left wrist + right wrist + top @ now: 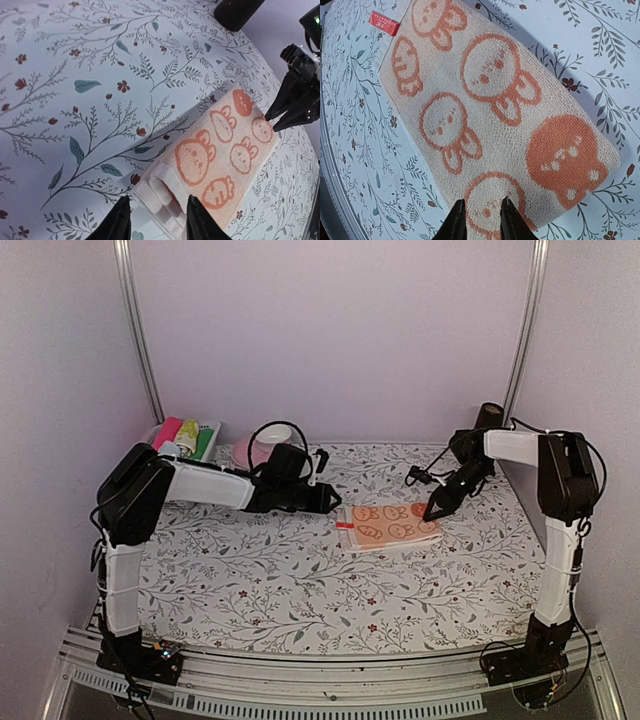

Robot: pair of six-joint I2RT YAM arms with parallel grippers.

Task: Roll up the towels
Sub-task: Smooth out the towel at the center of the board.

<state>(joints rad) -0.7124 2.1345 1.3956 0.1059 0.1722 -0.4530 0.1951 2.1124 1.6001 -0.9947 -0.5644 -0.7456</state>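
Left wrist view shows the peach towel (pixel 220 160) lying flat and folded on the floral sheet (pixel 75 100), not yet rolled. The pale blue towel is not seen in any view.

The red label (pixel 384 23) serves as the landmark. The left gripper (pixel 159 220) is set at the label end, its jaws moderately parted, still above and just short of the stacked folds of that end, and nothing clamped. At the end farthest from the label the right gripper (pixel 480 215) is placed, its jaws only narrowly apart and its tips down at the cloth's edge. No cloth is seen lifted there.

The step in hand is judged to be the first turn of the roll. All layers at the label end should be taken together, so that none is left behind. That end should then be tucked over tightly and square to the long edges. The end away from the label should be kept pinned while the roll is carried toward it, or the cloth is likely to be dragged across the sheet and the roll skewed.
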